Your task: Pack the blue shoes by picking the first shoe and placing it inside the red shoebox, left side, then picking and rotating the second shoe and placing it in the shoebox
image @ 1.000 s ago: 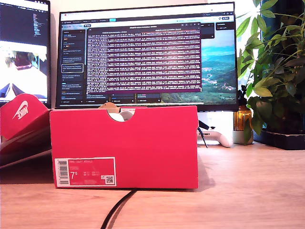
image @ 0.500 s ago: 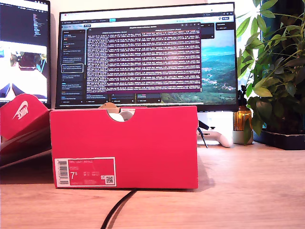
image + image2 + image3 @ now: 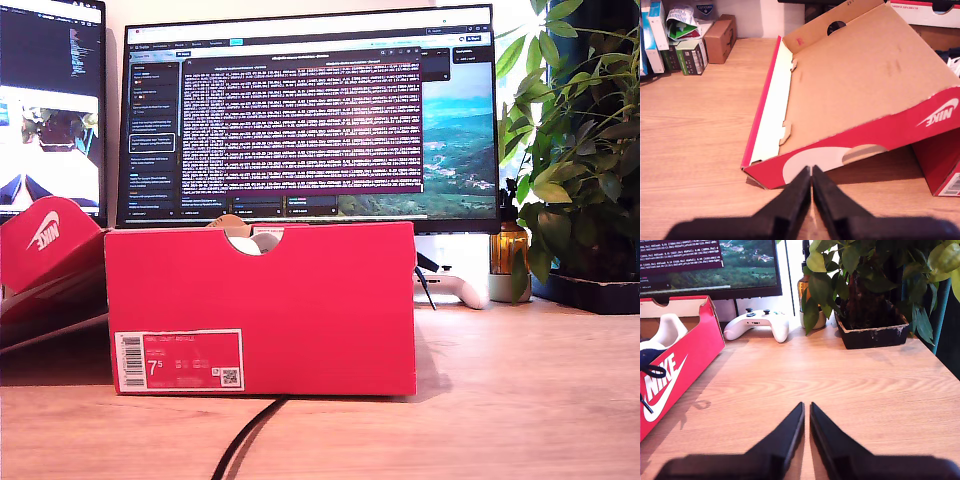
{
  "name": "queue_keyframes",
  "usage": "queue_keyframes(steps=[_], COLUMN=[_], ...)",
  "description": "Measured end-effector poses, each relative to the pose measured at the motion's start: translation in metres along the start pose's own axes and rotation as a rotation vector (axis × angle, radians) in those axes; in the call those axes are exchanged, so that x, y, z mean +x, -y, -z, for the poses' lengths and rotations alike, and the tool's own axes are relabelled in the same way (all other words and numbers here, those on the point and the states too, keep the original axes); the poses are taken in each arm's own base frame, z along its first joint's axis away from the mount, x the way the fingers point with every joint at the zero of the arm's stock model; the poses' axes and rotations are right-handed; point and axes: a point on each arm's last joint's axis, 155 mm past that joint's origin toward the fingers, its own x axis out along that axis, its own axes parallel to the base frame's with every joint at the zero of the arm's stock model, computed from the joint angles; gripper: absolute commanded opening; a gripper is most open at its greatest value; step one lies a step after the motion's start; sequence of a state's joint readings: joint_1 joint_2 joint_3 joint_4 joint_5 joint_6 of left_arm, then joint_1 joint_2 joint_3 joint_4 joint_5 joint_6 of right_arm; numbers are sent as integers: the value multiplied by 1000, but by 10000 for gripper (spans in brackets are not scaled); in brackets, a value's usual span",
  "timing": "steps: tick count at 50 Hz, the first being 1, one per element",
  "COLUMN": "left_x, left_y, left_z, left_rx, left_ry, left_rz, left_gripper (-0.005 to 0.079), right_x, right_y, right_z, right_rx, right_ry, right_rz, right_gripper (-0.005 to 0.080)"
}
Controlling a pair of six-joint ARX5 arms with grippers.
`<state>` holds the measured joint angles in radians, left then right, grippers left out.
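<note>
shoebox inside: in the exterior view the red shoebox [image 3: 260, 305] wall hides its contents.
blue shoe: the blue shoe [image 3: 651, 352] is cut off by the picture's edge.
label: small print on the white size label [image 3: 178, 360] is too small to read.
lid: the red lid [image 3: 45, 265] is cropped at the exterior view's left.

Red shoebox [image 3: 260, 300] upright, open, lid [image 3: 855, 85] leaning alongside; blue shoe [image 3: 652, 357] inside.
</note>
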<state>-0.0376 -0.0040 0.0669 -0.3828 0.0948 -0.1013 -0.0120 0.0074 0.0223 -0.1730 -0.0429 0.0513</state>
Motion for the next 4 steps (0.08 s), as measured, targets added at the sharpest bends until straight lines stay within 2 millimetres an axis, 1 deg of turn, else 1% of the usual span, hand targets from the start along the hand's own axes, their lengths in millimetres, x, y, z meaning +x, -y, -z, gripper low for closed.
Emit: queue_keyframes(steps=[4], left_x=[0], left_y=[0], left_z=[0], left_rx=[0], left_ry=[0], left_rz=[0], left_gripper=[-20], right_x=[0], right_y=[0], right_z=[0], right_rx=[0], right_ry=[0], right_rz=[0], right_gripper=[-13])
